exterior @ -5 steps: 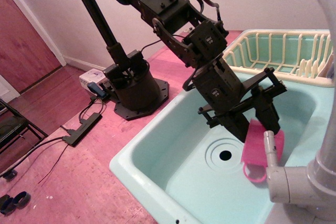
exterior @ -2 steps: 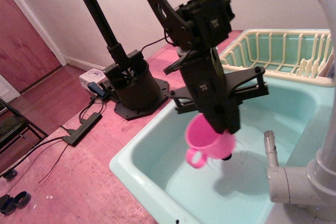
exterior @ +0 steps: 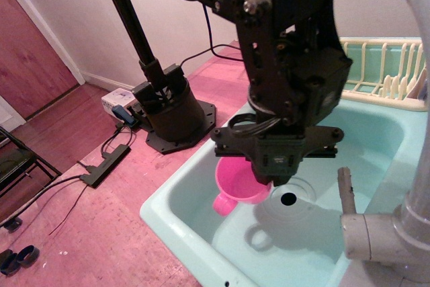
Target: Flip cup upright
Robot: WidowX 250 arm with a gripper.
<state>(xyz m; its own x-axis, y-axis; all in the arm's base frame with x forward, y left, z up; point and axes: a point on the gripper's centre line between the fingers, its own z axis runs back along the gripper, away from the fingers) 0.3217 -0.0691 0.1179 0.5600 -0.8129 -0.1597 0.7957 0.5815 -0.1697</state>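
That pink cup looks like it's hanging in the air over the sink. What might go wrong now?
1. The cup seems pinched only at its rim by the tool, mouth up, above the sink floor. If let go from here it may bounce or tip over.
2. The drain hole lies just beside it; a cup landing on that ring might settle tilted.
3. The faucet spout stands close to the arm, so a sideways swing might bump it.

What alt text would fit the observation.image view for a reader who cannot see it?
A black robot arm's claw holds a pink cup by its rim, mouth up, over a pale green sink near the drain. The handle points down toward the sink's front-left edge. A cream dish rack sits behind, a grey faucet in front.
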